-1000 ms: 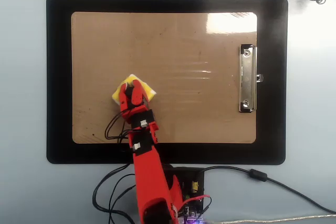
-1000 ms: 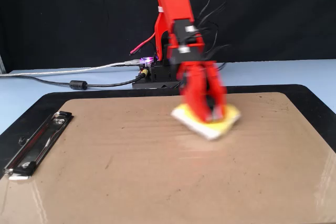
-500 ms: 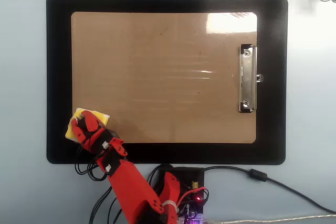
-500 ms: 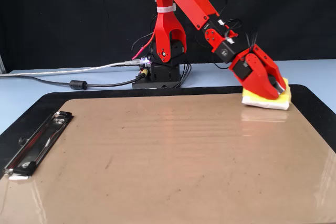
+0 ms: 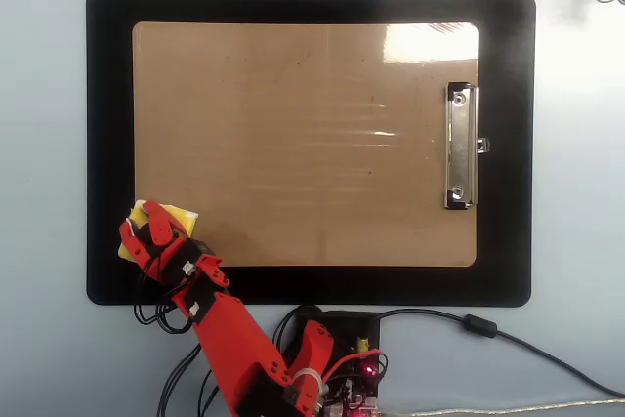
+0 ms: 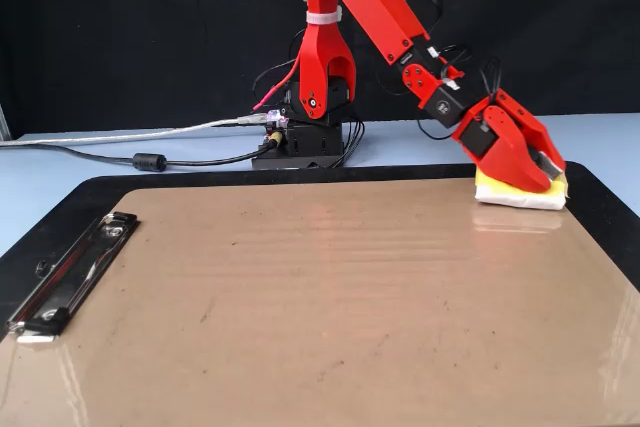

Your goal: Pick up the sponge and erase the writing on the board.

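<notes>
Sponge [image 5: 156,219] parked at the board's [image 5: 293,124] near corner, no writing visible anywhere on it.
I judge wiping finished; my fingers [image 6: 540,172] sit parted on the sponge, which overlaps the black mat [image 5: 312,5]. Next I'd open further and lift clear.

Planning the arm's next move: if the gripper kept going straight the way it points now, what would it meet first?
The gripper points down at the sponge directly beneath it, at the board's corner, so it would likely just press into that; contact already looks made.

Red arm reaches low, fingers [image 5: 144,232] [image 6: 540,169] angled down and parted.
</notes>
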Controlling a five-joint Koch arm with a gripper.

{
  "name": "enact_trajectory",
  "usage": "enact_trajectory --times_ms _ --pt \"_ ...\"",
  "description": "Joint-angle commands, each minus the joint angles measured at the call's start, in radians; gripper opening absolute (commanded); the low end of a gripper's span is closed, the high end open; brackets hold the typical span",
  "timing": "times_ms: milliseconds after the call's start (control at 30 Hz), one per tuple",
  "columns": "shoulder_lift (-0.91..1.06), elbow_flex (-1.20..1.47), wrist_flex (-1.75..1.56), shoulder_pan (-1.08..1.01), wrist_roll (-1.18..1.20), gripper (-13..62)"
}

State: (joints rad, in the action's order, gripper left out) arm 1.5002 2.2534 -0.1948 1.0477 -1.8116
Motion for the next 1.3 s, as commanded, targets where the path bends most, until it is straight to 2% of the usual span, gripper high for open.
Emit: enact_trajectory --times_ms 0,233,467,600,767,900,967,1067,1200,1267 --pt "0.011 -0.003 -0.014 0.005 -0.015 32.1" --pt "0.015 -0.011 -0.021 -0.005 -0.023 33.8" --pt "0.124 -0.187 -0.023 -0.112 -0.052 34.0" --pt "0.264 -0.218 0.000 -0.166 -0.170 33.7" --pt "0.595 -0.048 0.383 -0.494 -0.167 33.0" --pt "0.847 0.040 0.732 -0.815 0.064 32.8" --pt "0.854 0.051 1.003 -0.979 0.296 32.9" --pt "0.853 -0.035 1.347 -1.112 0.554 33.0" --pt "0.853 -0.003 1.594 -1.132 0.600 33.0" --pt "0.851 0.072 1.603 -1.118 0.598 33.0"
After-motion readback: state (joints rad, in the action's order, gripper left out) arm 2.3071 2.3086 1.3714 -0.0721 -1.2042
